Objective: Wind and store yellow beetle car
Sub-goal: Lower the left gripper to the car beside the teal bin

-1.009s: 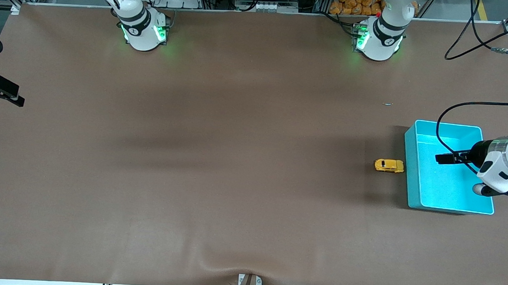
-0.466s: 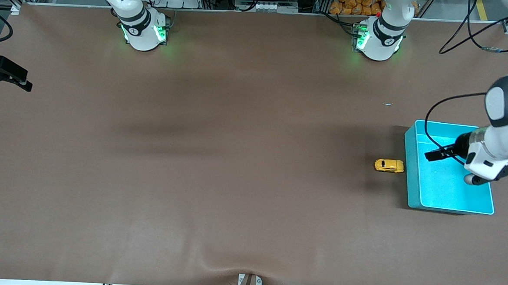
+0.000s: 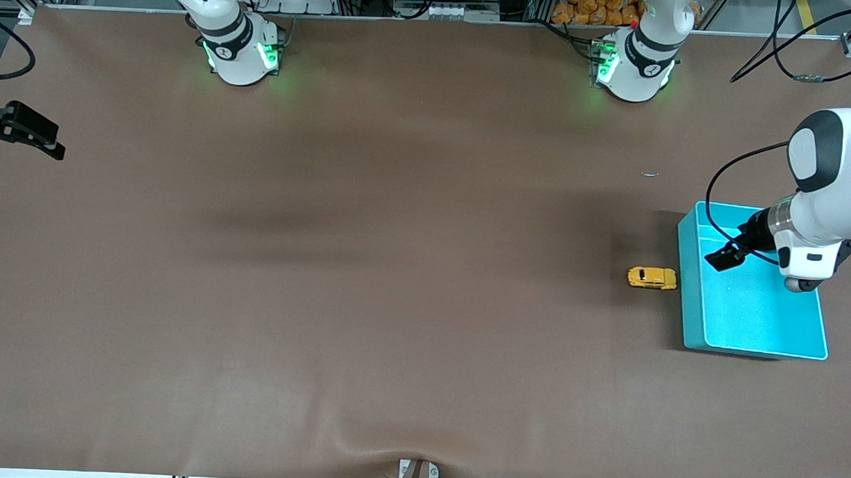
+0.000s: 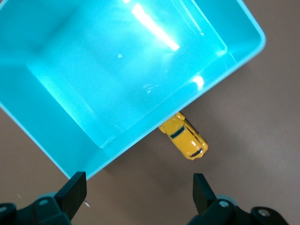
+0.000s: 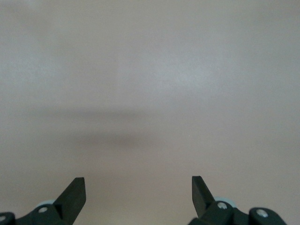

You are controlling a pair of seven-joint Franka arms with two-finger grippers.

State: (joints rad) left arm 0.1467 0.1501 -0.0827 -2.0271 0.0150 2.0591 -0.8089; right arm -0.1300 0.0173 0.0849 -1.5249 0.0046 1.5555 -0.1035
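Yellow beetle car (image 3: 651, 278) sits on tabletop (image 3: 395, 266), touching turquoise bin (image 3: 692, 297). Left hand (image 3: 723, 257) hangs spread over bin; right hand (image 3: 19, 132) waits spread. Risk: bin wall blocks 1 finger, nudging car.

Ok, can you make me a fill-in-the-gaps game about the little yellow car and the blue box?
1. The tiny yellow toy beetle car sits on the brown table right beside the ____ plastic bin.
2. The bin has ____ inside it.
3. The left hand hangs over the ____ with its fingers apart.
4. The right hand, at the right arm's end of the table, holds ____.

Missing words: turquoise; nothing; bin; nothing
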